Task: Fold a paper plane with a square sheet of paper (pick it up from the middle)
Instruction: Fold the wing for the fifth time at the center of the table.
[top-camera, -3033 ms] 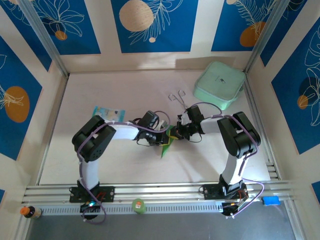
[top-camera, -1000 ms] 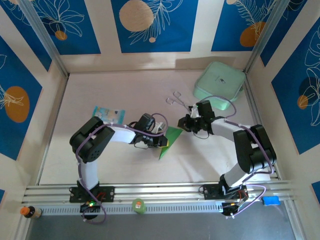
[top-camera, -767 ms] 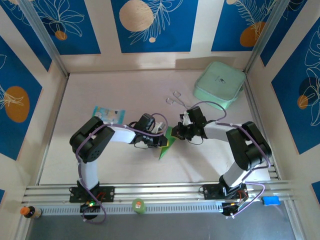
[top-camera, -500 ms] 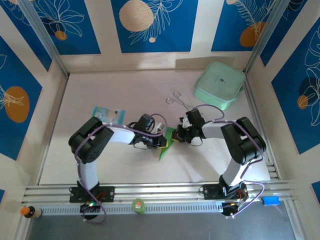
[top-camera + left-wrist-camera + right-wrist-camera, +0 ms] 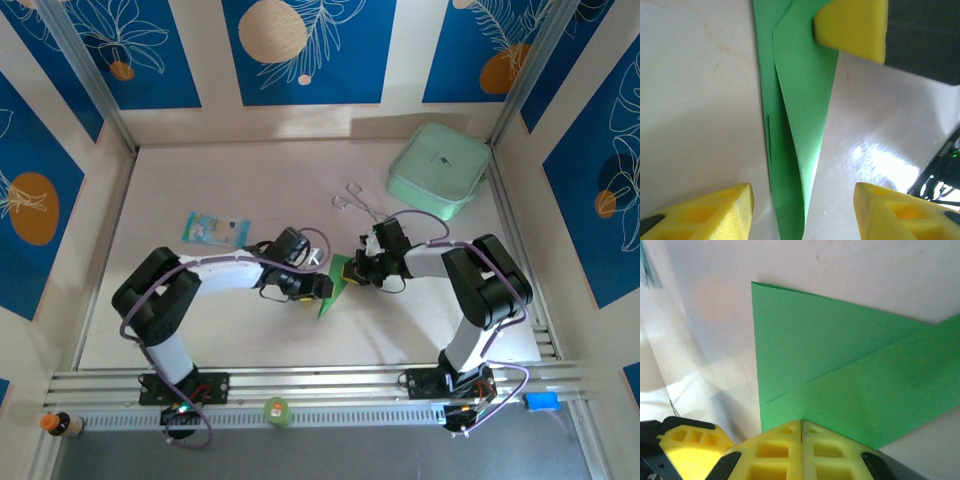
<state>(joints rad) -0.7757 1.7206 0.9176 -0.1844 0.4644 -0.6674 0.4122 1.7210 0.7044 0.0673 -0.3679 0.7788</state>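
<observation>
no legible text; print too small on light-blue packet (image 5: 216, 229)

Left hand (image 5: 802, 212) stands spread apart, right hand (image 5: 801, 440) pinched closed.

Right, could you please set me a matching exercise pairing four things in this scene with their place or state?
Things:
1 left claw
2 right claw
3 mint-green box
4 light-blue packet

Descriptions:
A far right corner of the table
B shut, tips at the green paper edge
C left side of the table
D open, the paper's point between its fingers

Pairs: 1-D; 2-B; 3-A; 4-C
</observation>
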